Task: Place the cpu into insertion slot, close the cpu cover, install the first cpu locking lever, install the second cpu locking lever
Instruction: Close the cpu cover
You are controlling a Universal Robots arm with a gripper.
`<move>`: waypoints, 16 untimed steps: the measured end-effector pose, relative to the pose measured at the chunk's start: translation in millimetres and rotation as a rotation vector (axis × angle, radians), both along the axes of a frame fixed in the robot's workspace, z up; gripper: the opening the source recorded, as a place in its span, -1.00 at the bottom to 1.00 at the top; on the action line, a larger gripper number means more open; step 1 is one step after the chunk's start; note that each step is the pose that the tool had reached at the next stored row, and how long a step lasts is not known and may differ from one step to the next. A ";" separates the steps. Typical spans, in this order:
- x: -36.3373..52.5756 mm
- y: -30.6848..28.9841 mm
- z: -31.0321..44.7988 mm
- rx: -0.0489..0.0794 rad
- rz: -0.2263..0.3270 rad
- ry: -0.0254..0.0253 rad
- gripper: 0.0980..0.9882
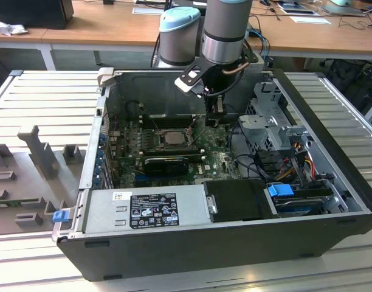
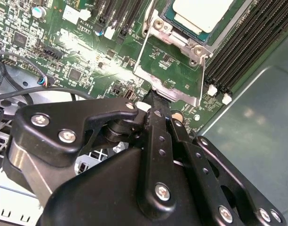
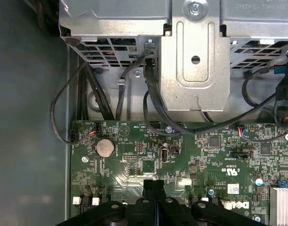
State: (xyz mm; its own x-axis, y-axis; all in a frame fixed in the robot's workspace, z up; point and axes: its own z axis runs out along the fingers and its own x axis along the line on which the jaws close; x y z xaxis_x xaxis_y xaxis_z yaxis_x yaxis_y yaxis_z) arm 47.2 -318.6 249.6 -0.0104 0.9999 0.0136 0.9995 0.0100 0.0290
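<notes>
The cpu [image 1: 172, 137] [image 2: 205, 12], a pale square chip, lies in the black-rimmed insertion slot [image 1: 155, 145] on the green motherboard. The cpu cover [image 2: 181, 98], a thin silvery frame with a cut-out centre, is swung open away from the slot, and the board shows through it. My gripper [image 1: 214, 115] [image 2: 156, 96] [image 3: 153, 181] is inside the case, on the exterior view's right of the slot. Its black fingers are shut against each other, tips right at the cover's free edge. I cannot tell whether they touch it.
A grey power supply box [image 1: 149, 210] fills the case's near side, with a black finned card [image 1: 168, 163] just beyond it. A metal drive cage [image 1: 277, 125] [image 3: 196, 56] and loose cables [image 3: 101, 94] stand beside the arm. Memory slots [image 2: 247, 42] flank the socket.
</notes>
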 end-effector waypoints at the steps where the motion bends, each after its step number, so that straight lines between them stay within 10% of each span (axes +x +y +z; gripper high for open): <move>1: -0.2 0.0 0.0 0.000 0.000 0.0000 -0.98; 16: -9.9 0.0 0.0 0.000 0.000 0.0000 -0.98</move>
State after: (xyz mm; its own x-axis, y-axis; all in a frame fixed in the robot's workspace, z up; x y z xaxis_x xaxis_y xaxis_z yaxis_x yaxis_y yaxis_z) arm 37.3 -318.6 249.6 -0.0102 0.9999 0.0136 0.9995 0.0098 0.0290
